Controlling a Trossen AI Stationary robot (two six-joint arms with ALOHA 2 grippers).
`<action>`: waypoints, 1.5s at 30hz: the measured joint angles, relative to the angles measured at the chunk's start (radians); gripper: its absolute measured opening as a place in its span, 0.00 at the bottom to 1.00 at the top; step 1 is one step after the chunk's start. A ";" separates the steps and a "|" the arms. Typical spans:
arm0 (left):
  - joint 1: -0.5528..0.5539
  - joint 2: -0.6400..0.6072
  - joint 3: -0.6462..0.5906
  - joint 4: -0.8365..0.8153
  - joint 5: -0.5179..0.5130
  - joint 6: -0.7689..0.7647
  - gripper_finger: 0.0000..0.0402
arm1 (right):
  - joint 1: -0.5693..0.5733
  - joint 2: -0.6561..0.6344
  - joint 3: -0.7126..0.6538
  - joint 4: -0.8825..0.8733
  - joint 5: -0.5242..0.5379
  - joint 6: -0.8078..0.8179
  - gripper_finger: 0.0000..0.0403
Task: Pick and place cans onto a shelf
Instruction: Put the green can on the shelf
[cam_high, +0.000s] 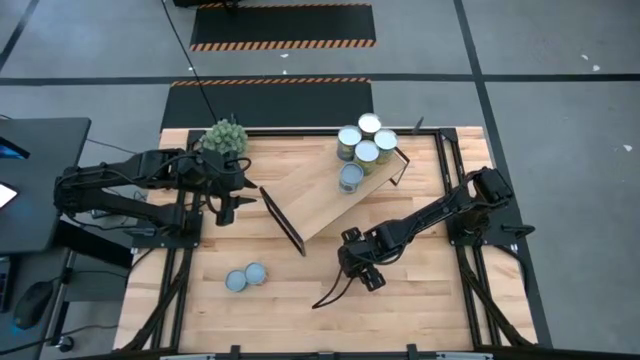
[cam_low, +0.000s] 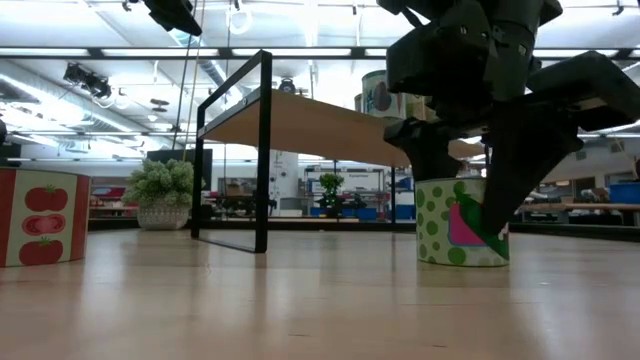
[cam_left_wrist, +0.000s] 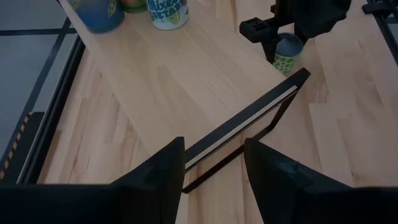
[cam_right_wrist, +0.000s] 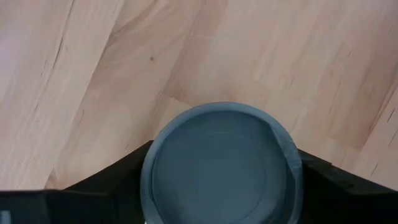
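The shelf (cam_high: 325, 190), a light wood board with black end frames, lies on the table (cam_high: 420, 300) with its long axis on a diagonal, running from the near left up to the far right. Five cans (cam_high: 366, 148) stand upright in a cluster at its far-right end, round tops facing up. Two more cans (cam_high: 245, 277) stand side by side on the table near its front left, well apart from the shelf. The right gripper (cam_high: 362, 262) is low over the table just in front of the shelf's near end, its fingers on either side of an upright green-dotted can (cam_low: 462, 222) with a grey-blue top (cam_right_wrist: 221, 163); whether they press its sides cannot be told. The left gripper (cam_high: 224, 208) hangs beside the shelf's near-left end frame, fingers (cam_left_wrist: 155, 177) spread apart and holding nothing. A spiky green plant (cam_high: 224, 136) sits at the table's far left.
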 joint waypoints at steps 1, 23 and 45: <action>0.000 0.000 0.000 0.000 -0.001 0.000 0.43 | -0.001 0.001 0.004 -0.002 -0.001 0.001 0.73; 0.000 0.000 0.000 0.008 -0.012 0.016 0.43 | -0.182 0.002 0.555 -0.526 -0.114 0.063 0.73; 0.000 0.000 0.000 0.040 -0.020 0.040 0.43 | -0.339 0.001 0.804 -0.445 0.107 0.162 0.73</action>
